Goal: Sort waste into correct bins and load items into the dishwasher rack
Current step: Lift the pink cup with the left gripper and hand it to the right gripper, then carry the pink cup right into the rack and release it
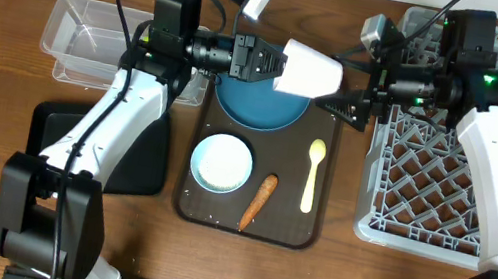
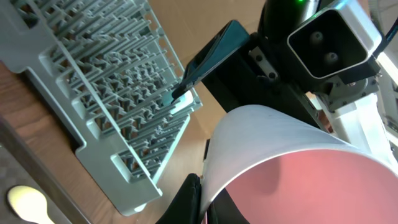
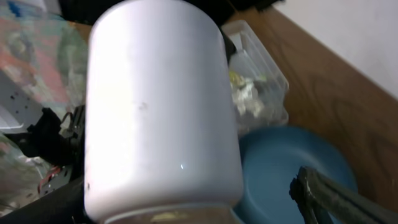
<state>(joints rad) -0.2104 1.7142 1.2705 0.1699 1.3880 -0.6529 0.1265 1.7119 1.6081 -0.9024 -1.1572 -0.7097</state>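
**Pink-lined white cup (image 1: 309, 69) held between your two arms**

Your left gripper (image 1: 277, 63) is clamped on the cup, which lies tipped on its side, raised over the rim of the dark-blue plate (image 1: 255, 105). Your right gripper (image 1: 351, 88) has its jaws spread wide just beside the cup's other end and has no grip on it. The grey rack (image 1: 468, 166) lies on the right. The white bowl (image 1: 222, 162), carrot (image 1: 259, 202) and pale yellow spoon (image 1: 313, 176) rest on the brown tray (image 1: 294, 233).
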